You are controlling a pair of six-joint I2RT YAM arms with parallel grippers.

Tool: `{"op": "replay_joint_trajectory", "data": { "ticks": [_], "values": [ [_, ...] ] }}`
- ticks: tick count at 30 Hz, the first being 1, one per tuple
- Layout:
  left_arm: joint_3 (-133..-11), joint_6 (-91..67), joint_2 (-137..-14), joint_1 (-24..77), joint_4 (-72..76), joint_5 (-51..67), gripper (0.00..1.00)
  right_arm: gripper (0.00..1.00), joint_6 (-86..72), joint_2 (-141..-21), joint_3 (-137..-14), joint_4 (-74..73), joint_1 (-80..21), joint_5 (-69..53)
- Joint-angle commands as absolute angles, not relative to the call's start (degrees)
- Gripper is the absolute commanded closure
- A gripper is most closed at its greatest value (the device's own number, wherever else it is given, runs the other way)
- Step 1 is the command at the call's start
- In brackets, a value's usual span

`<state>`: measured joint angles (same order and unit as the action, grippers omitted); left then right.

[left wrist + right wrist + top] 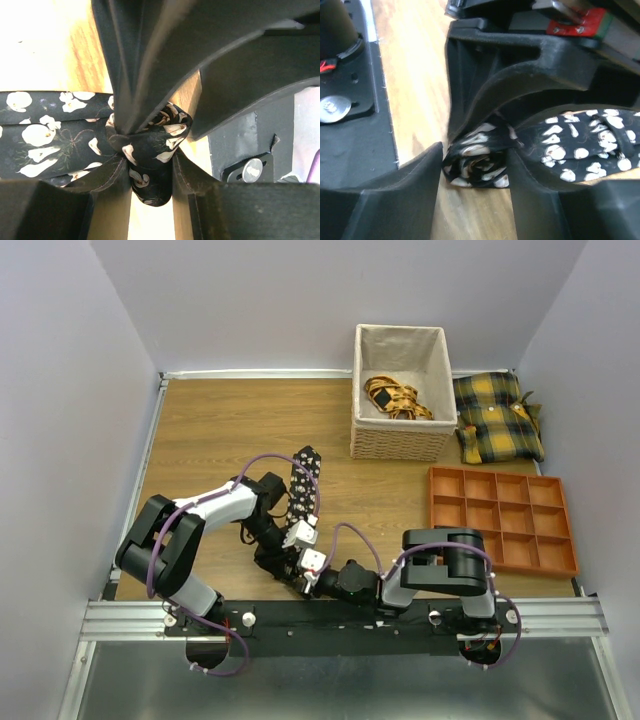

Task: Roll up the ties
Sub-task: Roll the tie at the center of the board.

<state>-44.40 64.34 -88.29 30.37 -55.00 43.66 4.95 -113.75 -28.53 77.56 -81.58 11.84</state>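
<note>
A black tie (305,475) with white flowers lies as a strip on the wooden table, running toward the arms. Its near end is wound into a small coil (477,162), which the grippers hide in the top view. My left gripper (150,172) is shut on the coil (150,165), one finger on each side. My right gripper (477,160) meets it from the opposite side, and both of its fingers touch the coil's edges. The two grippers (303,565) sit tip to tip near the table's front edge, left of centre. The flat strip (45,140) stretches away toward the back.
A lined wicker basket (400,445) at the back holds a yellow-and-black bundle (395,398). Yellow plaid cushions (497,418) lie to its right. An orange compartment tray (500,520) sits at the right. A metal rail (340,618) runs along the near edge.
</note>
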Motion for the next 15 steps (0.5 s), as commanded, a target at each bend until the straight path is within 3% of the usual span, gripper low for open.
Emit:
{"op": "replay_joint_trajectory", "data": {
  "ticks": [1,2,4,8,15],
  "values": [
    [-44.3,67.4,-88.2,31.0,-54.7,45.9,1.00,0.57,2.6,-117.7,-29.6,90.4,-81.3,13.4],
    [-44.3,68.2,-88.2,31.0,-55.0,46.6,1.00,0.66,2.3,-118.0,-29.8,90.2,-81.3,13.4],
    [-44.5,70.1,-88.2,31.0,-56.2,47.5,1.00,0.68,1.9,-118.4,-30.5,88.4,-81.3,13.4],
    [-44.5,71.0,-88.1,31.0,-56.8,47.6,1.00,0.37,1.2,-118.0,-31.4,83.7,-81.3,14.7],
    [-43.7,73.6,-87.7,31.1,-58.4,47.2,1.00,0.37,-3.2,-117.7,-32.3,79.1,-80.2,15.2]
  ]
}}
